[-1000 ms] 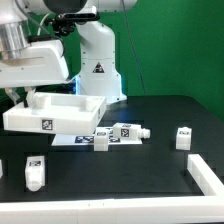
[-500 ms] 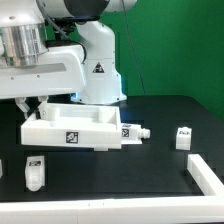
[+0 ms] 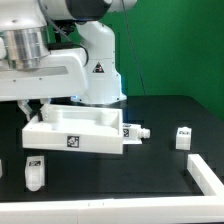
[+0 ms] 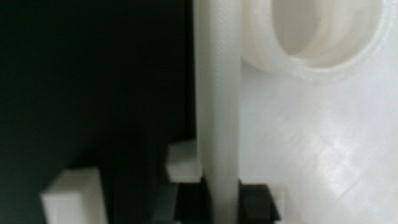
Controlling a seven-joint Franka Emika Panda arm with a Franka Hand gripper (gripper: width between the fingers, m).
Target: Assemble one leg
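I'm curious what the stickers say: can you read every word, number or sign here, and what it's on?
No words or numbers are readable.
Triangular sticker on the robot's base: a sign, too small to make out.
Square black-and-white tags on the large white part and the small white block: patterns, not text.

white panel (image 4: pixel 311 140) close, blurred | round rim (image 4: pixel 329 50) on it | dark fingers (image 4: pixel 128 190) apparently straddling its wall

The large part (image 3: pixel 75 122) is white with a black-and-white marker tag (image 3: pixel 72 140); the small pieces (image 3: pixel 35 172) are white too. The desk (image 3: pixel 150 175) is black, the backdrop (image 3: pixel 175 40) green.
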